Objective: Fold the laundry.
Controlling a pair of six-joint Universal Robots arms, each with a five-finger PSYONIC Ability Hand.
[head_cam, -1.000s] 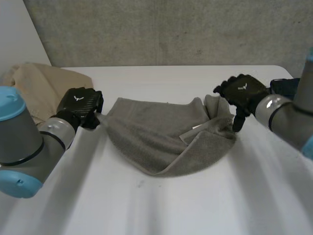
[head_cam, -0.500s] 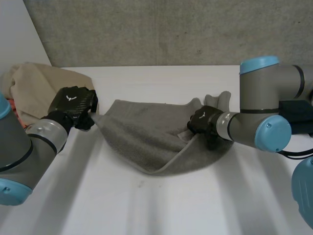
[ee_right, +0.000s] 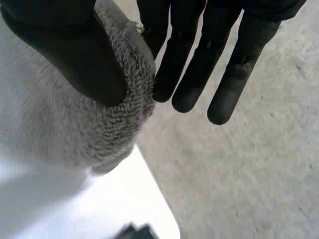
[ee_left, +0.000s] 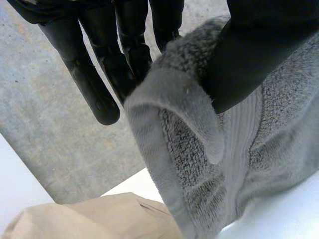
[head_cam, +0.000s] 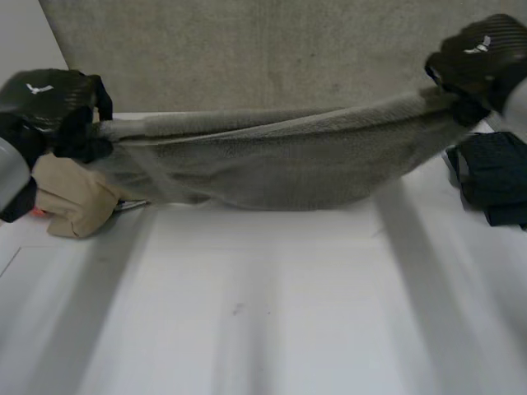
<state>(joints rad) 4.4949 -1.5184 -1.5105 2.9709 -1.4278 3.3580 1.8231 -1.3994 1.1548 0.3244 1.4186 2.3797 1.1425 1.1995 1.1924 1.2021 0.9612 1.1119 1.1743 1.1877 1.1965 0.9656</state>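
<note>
The towel (head_cam: 280, 164) hangs in the air over the far side of the table (head_cam: 263, 313), pulled out long between the two hands. Its top edge runs nearly taut and its middle sags. Whether its lower edge brushes the table cannot be told. It is thick grey terry, and it looks soft and limp, with no stiffness of its own, so it should drape wherever it is not held. It is probably light enough for a pinch to carry. The looped pile should give grip rather than slip, and nothing about it is fragile.

The left hand (head_cam: 49, 107) pinches one end of the top edge between thumb and fingers, and the right hand (head_cam: 478, 62) pinches the other end the same way. The top corners seem the right hold, since they keep the cloth spread and let it be laid flat.

A beige cloth (head_cam: 74, 202) lies below the left hand, and a dark cloth (head_cam: 494, 177) lies under the right.
</note>
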